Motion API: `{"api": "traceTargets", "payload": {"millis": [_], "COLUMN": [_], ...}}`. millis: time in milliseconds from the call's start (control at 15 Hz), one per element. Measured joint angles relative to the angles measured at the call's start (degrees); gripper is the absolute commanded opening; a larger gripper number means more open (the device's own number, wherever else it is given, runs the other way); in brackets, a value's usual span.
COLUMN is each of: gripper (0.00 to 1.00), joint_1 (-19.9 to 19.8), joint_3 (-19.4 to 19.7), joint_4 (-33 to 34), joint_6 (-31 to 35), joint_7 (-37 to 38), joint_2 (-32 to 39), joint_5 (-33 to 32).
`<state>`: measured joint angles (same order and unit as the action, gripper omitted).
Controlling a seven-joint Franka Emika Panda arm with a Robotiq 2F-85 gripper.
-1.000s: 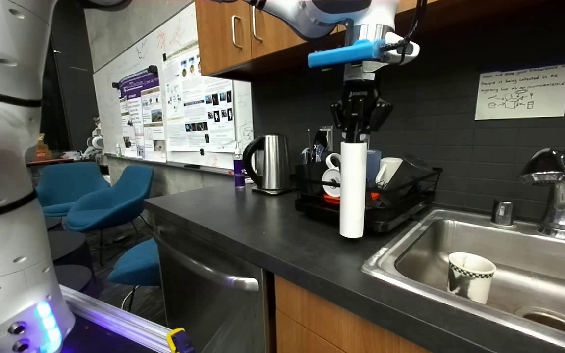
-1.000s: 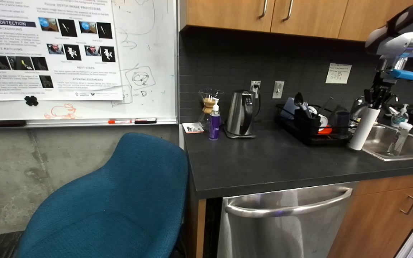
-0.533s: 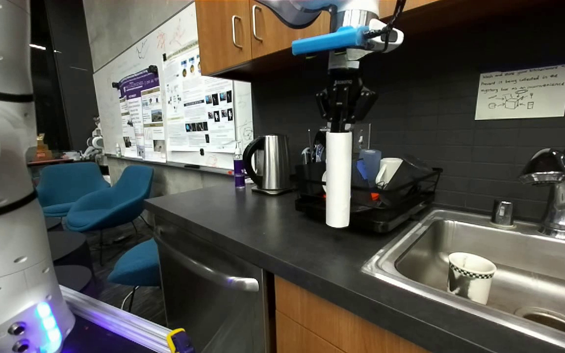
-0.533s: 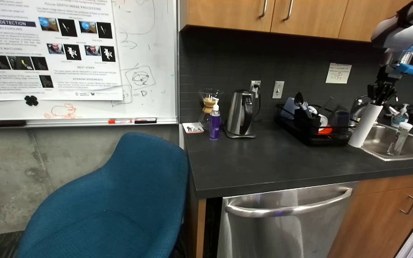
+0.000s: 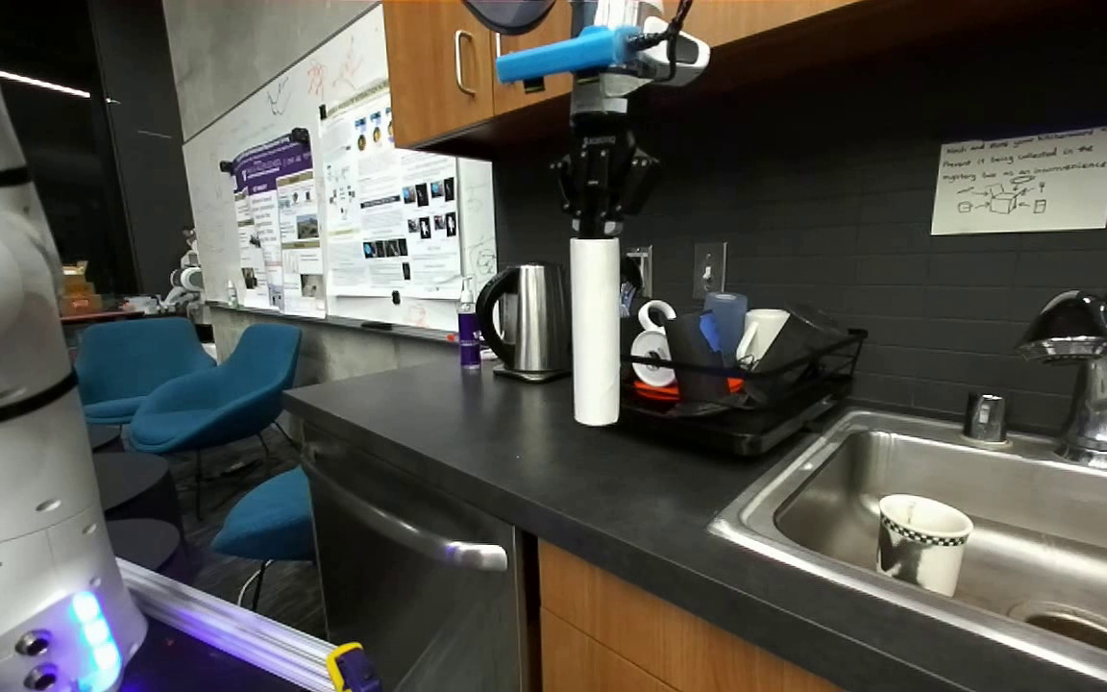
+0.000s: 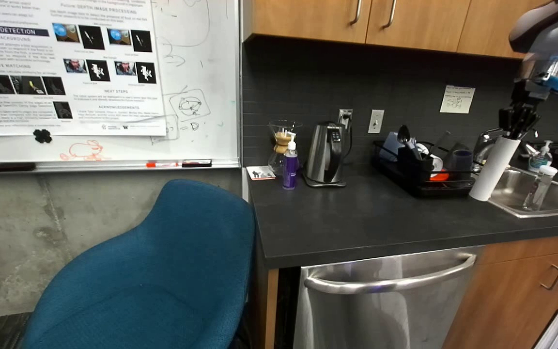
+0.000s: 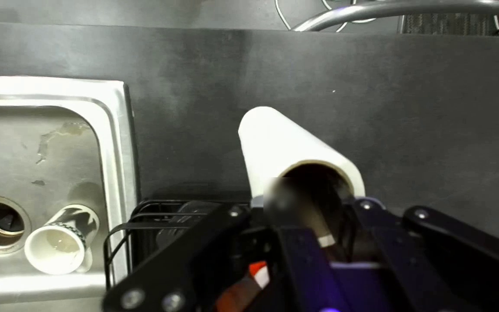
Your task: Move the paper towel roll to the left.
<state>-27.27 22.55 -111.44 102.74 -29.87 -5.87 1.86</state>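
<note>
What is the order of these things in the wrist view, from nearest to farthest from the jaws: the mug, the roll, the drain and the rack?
1. Roll, right at the jaws.
2. Rack, left of them in this view.
3. Mug, farther left, in the sink.
4. Drain, farthest left.

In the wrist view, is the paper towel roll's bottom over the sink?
No, around the lower end of the paper towel roll the wrist view shows counter, with the sink apart at picture left.
</note>
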Motion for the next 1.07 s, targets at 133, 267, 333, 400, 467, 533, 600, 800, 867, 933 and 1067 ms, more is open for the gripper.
{"api": "traceTargets", "payload": {"millis": [133, 267, 333, 400, 467, 533, 600, 800, 867, 933, 1067], "gripper": [0.51, 0.51, 0.51, 0.51, 0.51, 0.51, 0.51, 0.51, 0.51, 0.51, 0.51], "joint_1": [2.1, 4.1, 5.0, 6.0, 7.0, 8.0, 9.0, 11.9, 12.9, 13.8, 15.6], "joint_3": [-0.5, -1.5, -2.2, -2.9, -3.7, -4.6, -5.5, -8.4, -9.3, -10.3, -12.1], "joint_4": [-3.3, -6.6, -8.1, -9.5, -10.9, -12.1, -13.3, -15.8, -16.4, -16.8, -17.5], "joint_6": [0.0, 0.3, 0.4, 0.7, 1.0, 1.4, 1.9, 2.7, 2.8, 2.8, 2.8], "joint_7": [2.1, 4.4, 5.5, 6.5, 7.4, 8.3, 9.1, 11.5, 12.3, 13.1, 14.4], "joint_2": [-3.6, -7.0, -8.6, -10.0, -11.4, -12.6, -13.7, -16.3, -16.9, -17.4, -18.1], "joint_5": [-1.5, -2.5, -2.8, -3.0, -3.3, -3.7, -4.0, -4.6, -4.8, -5.0, -5.1]}}
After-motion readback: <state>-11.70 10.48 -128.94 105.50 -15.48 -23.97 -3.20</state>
